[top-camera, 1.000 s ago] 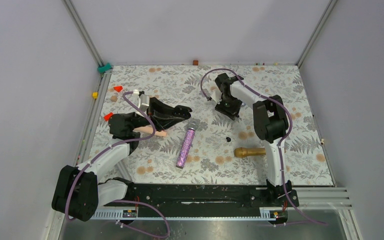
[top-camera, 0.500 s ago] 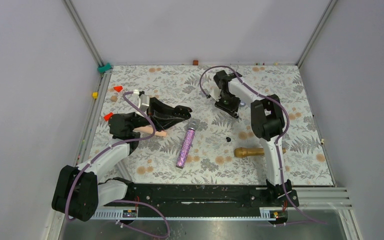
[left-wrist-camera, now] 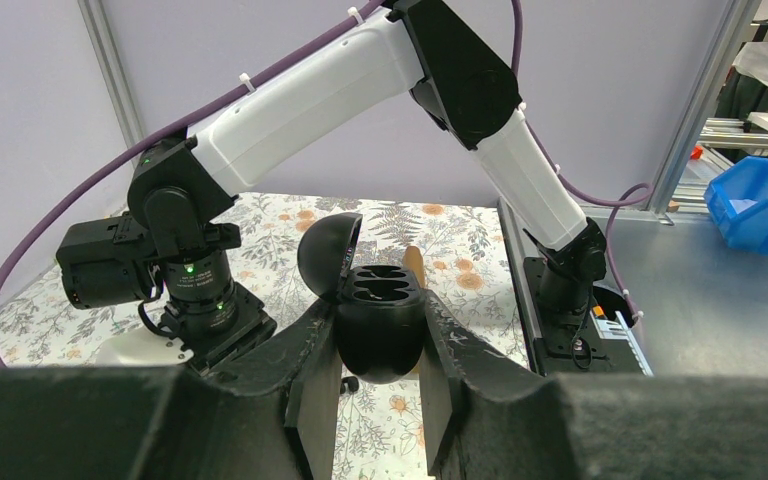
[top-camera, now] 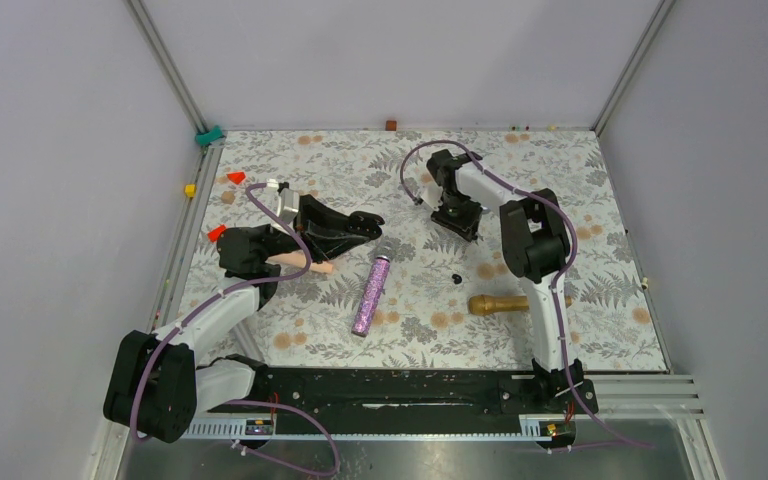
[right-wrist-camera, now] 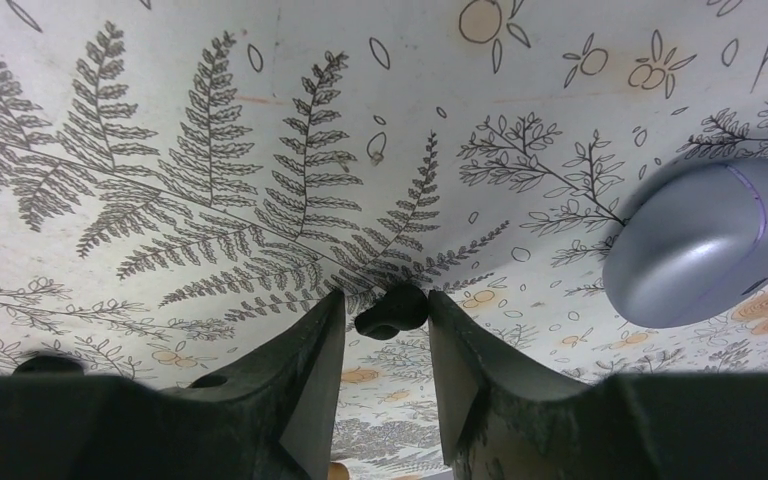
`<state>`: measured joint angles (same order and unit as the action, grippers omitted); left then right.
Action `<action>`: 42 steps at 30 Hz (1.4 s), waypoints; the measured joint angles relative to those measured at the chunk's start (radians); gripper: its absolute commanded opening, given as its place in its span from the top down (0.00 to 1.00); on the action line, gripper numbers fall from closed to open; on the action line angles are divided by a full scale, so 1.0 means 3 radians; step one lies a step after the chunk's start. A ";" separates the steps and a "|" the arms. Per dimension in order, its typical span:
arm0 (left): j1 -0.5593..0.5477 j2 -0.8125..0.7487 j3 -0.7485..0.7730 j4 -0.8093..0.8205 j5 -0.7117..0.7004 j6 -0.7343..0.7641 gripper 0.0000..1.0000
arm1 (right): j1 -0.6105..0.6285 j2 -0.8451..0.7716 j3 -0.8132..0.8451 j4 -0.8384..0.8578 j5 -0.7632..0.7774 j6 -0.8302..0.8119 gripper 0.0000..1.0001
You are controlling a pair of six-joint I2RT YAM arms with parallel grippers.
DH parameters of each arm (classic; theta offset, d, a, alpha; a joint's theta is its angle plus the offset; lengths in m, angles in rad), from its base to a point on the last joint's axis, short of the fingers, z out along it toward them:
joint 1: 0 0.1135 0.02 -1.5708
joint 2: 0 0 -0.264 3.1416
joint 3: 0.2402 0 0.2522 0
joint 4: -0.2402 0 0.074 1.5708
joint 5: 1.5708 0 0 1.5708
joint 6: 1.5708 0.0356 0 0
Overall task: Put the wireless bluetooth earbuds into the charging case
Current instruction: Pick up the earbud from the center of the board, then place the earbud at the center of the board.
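black pea-sized earbud (right-wrist-camera: 391, 311) is between the closing tips of the right claw (right-wrist-camera: 387, 300), at the far middle of the floral tabletop (right-wrist-camera: 210, 150). left claw (left-wrist-camera: 380, 352) clamps the open charging case (left-wrist-camera: 380, 322), left. likely light, smooth, slippery: grip its rounded sides gently.

Charging case (left-wrist-camera: 380, 320) open, one earbud (right-wrist-camera: 392, 310) between jaws, other earbud (top-camera: 457, 278) lying loose

Bright diffuse light, faint shadows, sharp overhead view, left pincer (left-wrist-camera: 380, 340) and right pincer (right-wrist-camera: 385, 310) dark, softly blurred
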<state>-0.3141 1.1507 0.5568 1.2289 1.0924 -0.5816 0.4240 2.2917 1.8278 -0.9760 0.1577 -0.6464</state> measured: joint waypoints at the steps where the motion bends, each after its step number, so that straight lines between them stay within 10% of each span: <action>1: 0.0000 0.0000 0.0000 0.0000 0.0000 -0.0001 1.00 | 0.0004 0.0000 0.0000 0.0000 0.0005 0.0009 0.62; 10: 0.0000 0.0000 0.0000 0.0000 0.0001 -0.0008 1.00 | 0.0056 -0.0020 -0.0050 0.0037 0.0109 0.0056 0.81; 28: 0.0000 0.0000 0.0000 0.0000 0.0010 -0.0009 1.00 | 0.0601 -0.0481 -0.0270 0.0126 -0.1432 0.0431 0.79; 42: 0.0000 -0.0018 0.0000 0.0000 0.0014 -0.0009 1.00 | 0.0862 -0.0340 -0.0474 0.0207 -0.1540 0.0820 0.70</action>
<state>-0.3141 1.1454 0.5568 1.2289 1.0966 -0.5842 0.6827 2.1899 1.6855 -0.9138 -0.3042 -0.4004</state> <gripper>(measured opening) 0.295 0.286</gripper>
